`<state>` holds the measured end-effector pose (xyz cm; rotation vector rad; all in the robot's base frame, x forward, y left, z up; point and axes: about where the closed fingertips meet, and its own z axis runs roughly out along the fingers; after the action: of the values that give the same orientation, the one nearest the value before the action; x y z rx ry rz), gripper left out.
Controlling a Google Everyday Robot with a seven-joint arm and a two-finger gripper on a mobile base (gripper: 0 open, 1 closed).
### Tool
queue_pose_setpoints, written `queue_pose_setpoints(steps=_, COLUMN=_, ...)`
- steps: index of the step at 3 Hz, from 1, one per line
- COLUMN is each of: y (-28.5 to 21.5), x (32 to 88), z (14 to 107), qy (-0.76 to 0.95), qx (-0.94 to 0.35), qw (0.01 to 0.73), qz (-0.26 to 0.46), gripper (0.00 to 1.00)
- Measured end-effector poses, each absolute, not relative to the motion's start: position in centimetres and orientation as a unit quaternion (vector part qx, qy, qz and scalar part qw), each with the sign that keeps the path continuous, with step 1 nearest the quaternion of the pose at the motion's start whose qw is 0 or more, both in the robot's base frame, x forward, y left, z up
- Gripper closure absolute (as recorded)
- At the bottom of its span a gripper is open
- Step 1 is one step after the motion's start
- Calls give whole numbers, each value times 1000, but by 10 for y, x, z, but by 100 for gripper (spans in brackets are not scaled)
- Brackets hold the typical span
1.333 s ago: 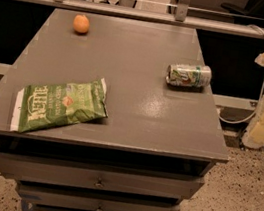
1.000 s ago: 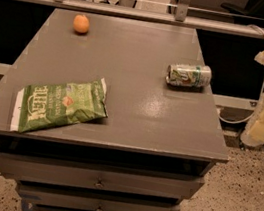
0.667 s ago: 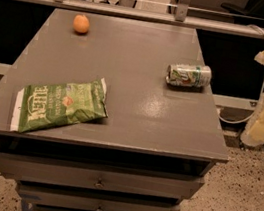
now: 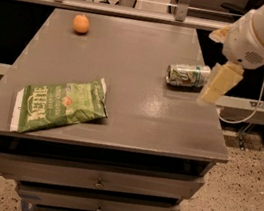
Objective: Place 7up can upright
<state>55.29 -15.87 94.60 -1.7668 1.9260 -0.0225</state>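
Swinging in from the right edge of view, the gripper [image 4: 214,85] now hangs over the table's [image 4: 129,61] right side, just beside the right end of the 7up can [image 4: 187,75]; whether they touch is unclear. It is fully open, and it holds nothing visible. The can lies on its side near the right edge, unmoved, not yet upright. The reach for a grasp looks underway. The chip bag [image 4: 58,105] and orange [image 4: 81,23] sit well apart, unchanged.
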Motion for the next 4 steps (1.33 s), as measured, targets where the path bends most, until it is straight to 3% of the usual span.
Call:
queue_pose_setpoints(steps=2, y=-107, x=629, z=918, qy=666, qx=-685, qw=295, qz=16, gripper=0)
queue_pose_setpoints(steps=4, y=-100, x=663, z=871, qy=675, qx=-696, qw=246, qz=9, gripper=0)
